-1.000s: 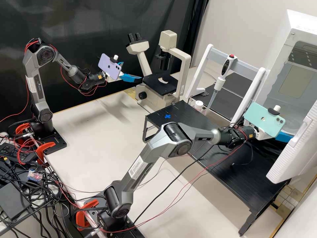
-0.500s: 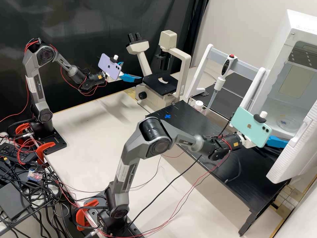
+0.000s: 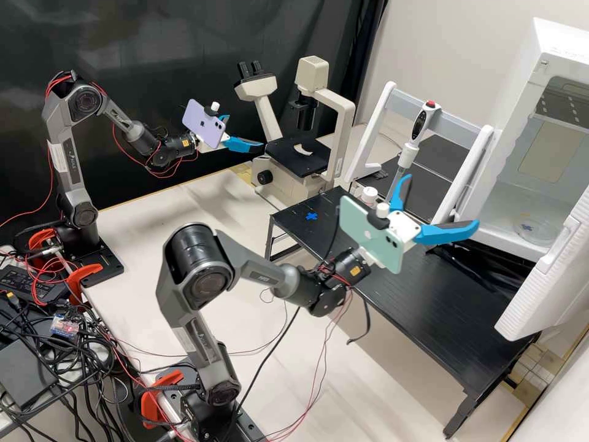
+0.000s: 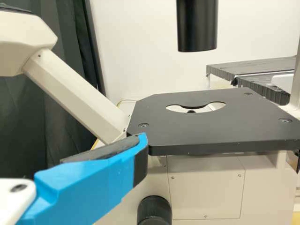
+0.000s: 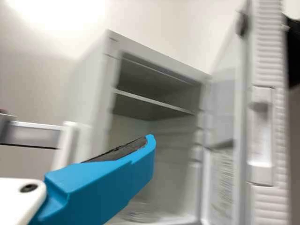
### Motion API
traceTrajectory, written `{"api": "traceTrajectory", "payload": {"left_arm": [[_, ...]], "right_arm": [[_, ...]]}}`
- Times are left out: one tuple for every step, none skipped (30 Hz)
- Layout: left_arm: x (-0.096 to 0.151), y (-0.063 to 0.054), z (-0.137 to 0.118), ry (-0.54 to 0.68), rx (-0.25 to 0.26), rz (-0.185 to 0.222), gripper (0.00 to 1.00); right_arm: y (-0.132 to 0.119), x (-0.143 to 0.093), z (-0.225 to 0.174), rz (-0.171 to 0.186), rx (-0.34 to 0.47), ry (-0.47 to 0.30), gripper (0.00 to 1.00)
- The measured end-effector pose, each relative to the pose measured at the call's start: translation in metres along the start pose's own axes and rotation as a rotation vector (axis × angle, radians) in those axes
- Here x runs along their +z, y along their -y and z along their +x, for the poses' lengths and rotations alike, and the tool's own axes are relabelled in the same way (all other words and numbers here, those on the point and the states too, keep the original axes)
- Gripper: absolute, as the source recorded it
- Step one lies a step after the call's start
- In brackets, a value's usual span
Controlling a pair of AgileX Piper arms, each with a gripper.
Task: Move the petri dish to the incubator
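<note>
High view: the petri dish (image 3: 532, 229) is sitting inside the incubator (image 3: 519, 110), presumably for warmth; the right gripper (image 3: 443, 201), spread wide, and left gripper (image 3: 246, 131), fairly open, are holding nothing. Left wrist view: the microscope stage (image 4: 192, 133) is lying unused (a bystander, apparently). Right wrist view: the door (image 5: 269, 201) is standing open, likely for access.

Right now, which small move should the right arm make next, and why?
Probably bring the right gripper toward the outer face of the incubator door to begin closing it: the petri dish lies inside, the gripper is open and empty, and the door stands open.
</note>
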Motion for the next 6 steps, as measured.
{"api": "traceTrajectory", "payload": {"left_arm": [[0.000,0.000,0.000,0.000,0.000,0.000,1.00],[0.000,0.000,0.000,0.000,0.000,0.000,1.00],[0.000,0.000,0.000,0.000,0.000,0.000,1.00],[0.000,0.000,0.000,0.000,0.000,0.000,1.00],[0.000,0.000,0.000,0.000,0.000,0.000,1.00],[0.000,0.000,0.000,0.000,0.000,0.000,1.00]], "right_arm": [[0.001,-0.003,-0.004,0.005,-0.007,-0.006,1.00],[0.005,-0.007,-0.012,0.016,-0.023,-0.015,1.00],[0.008,-0.011,-0.019,0.026,-0.039,-0.025,1.00],[0.010,-0.014,-0.024,0.033,-0.050,-0.031,1.00],[0.013,-0.017,-0.030,0.043,-0.066,-0.042,1.00],[0.014,-0.020,-0.032,0.046,-0.071,-0.050,1.00]]}}
